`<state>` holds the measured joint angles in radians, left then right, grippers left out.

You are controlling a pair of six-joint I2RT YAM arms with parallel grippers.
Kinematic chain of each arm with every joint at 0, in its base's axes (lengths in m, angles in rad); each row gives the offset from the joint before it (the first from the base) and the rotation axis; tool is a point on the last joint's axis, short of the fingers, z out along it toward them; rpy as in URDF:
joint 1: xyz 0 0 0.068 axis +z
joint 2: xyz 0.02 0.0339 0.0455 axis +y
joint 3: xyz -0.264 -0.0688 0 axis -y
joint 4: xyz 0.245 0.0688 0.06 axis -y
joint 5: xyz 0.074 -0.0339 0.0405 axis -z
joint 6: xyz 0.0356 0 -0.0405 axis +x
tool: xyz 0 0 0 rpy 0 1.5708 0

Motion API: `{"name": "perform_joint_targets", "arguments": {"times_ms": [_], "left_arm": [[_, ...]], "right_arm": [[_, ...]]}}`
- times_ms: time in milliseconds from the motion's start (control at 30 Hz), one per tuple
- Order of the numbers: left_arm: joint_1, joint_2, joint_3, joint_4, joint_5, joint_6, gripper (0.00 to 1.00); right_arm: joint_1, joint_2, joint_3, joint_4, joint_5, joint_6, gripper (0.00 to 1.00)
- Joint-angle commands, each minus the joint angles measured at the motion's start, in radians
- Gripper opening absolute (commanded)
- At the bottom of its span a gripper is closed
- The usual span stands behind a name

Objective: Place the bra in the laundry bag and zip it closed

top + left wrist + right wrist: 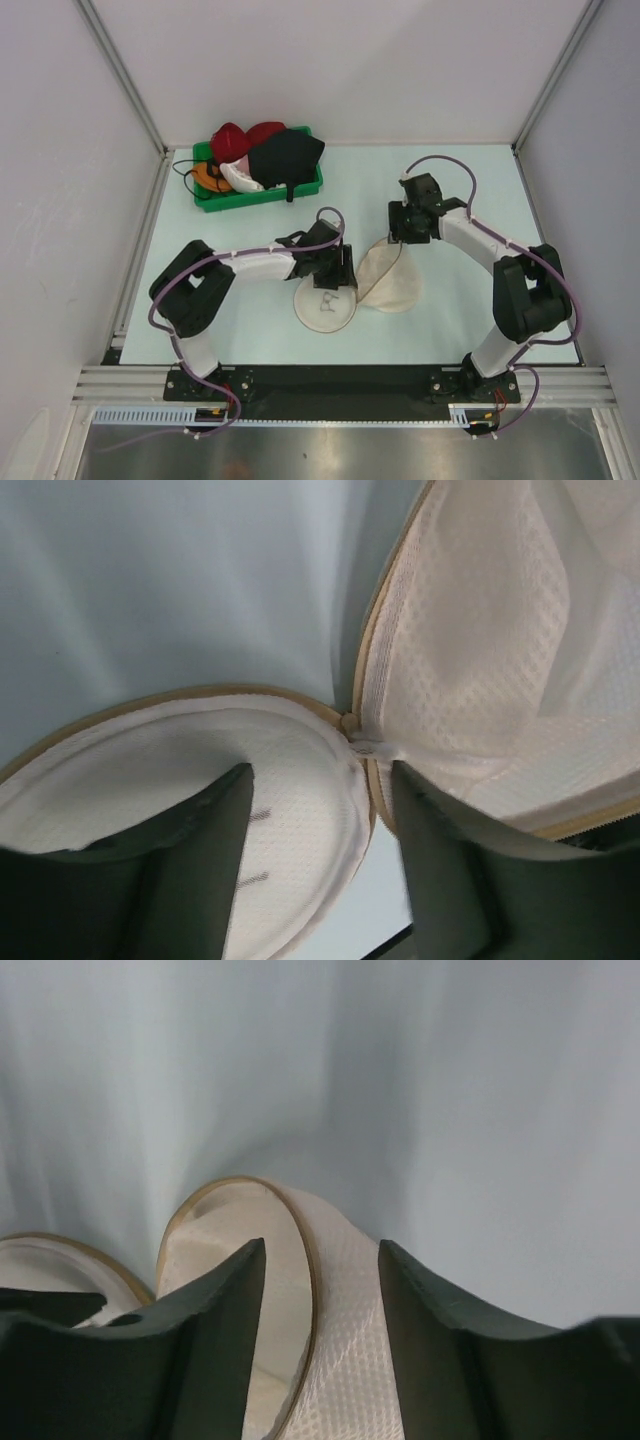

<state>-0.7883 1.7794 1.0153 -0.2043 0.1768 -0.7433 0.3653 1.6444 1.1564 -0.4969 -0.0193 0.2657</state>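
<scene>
The black bra (287,155) lies in the green bin (262,196) at the back left, far from both grippers. The cream mesh laundry bag (395,285) sits unzipped mid-table, its disc lid (322,308) flipped flat to the left. My left gripper (347,283) hovers over the hinge between lid and dome. In the left wrist view, the left gripper (320,780) is open, with the lid's rim (330,730) and the zip end between its fingers. My right gripper (400,240) is at the bag's far edge. It (322,1250) is open, straddling the bag's raised mesh wall (345,1340), one finger inside the mouth.
The green bin also holds red (232,140), orange (208,175) and white (243,178) bras, with a thin strap hanging over its left side. Metal frame posts and pale walls close in the table at the back and sides.
</scene>
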Motion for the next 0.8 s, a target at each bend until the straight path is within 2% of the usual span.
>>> {"name": "perform_joint_targets", "arguments": {"times_ms": [0,67,100,167,200,233,300,400,533,633,667,767], "left_arm": [[0.006,0.071,0.028,-0.014,-0.068,-0.002,0.41],[0.008,0.071,0.046,-0.041,-0.097,0.016,0.25],[0.008,0.057,0.051,-0.053,-0.112,0.034,0.16],[0.008,0.026,0.06,-0.096,-0.17,0.05,0.0],[0.009,-0.009,0.062,-0.11,-0.175,0.071,0.0],[0.009,-0.035,0.066,-0.153,-0.241,0.081,0.0],[0.011,-0.086,0.075,-0.194,-0.292,0.108,0.0],[0.029,-0.224,0.065,-0.256,-0.344,0.143,0.0],[0.083,-0.455,0.048,-0.349,-0.378,0.188,0.0],[0.11,-0.552,0.032,-0.354,-0.269,0.252,0.0],[0.113,-0.598,0.029,-0.359,-0.243,0.255,0.06],[0.119,-0.678,0.0,-0.34,-0.154,0.257,0.35]], "right_arm": [[0.0,0.034,0.058,0.024,0.018,-0.032,0.43],[0.0,0.041,0.058,0.031,0.018,-0.039,0.35],[-0.002,0.043,0.062,0.029,0.018,-0.042,0.22],[-0.002,0.045,0.075,0.014,0.018,-0.048,0.13],[0.001,0.04,0.081,0.005,0.018,-0.048,0.02],[0.007,0.031,0.091,-0.011,0.057,-0.049,0.0],[0.047,-0.014,0.115,-0.049,0.123,-0.052,0.0],[0.105,-0.087,0.167,-0.104,0.128,-0.03,0.0],[0.149,-0.21,0.175,-0.099,0.038,0.068,0.0],[0.153,-0.293,0.141,-0.048,-0.1,0.151,0.0],[0.153,-0.319,0.128,-0.036,-0.125,0.165,0.0],[0.11,-0.405,0.042,-0.028,-0.052,0.162,0.0]]}}
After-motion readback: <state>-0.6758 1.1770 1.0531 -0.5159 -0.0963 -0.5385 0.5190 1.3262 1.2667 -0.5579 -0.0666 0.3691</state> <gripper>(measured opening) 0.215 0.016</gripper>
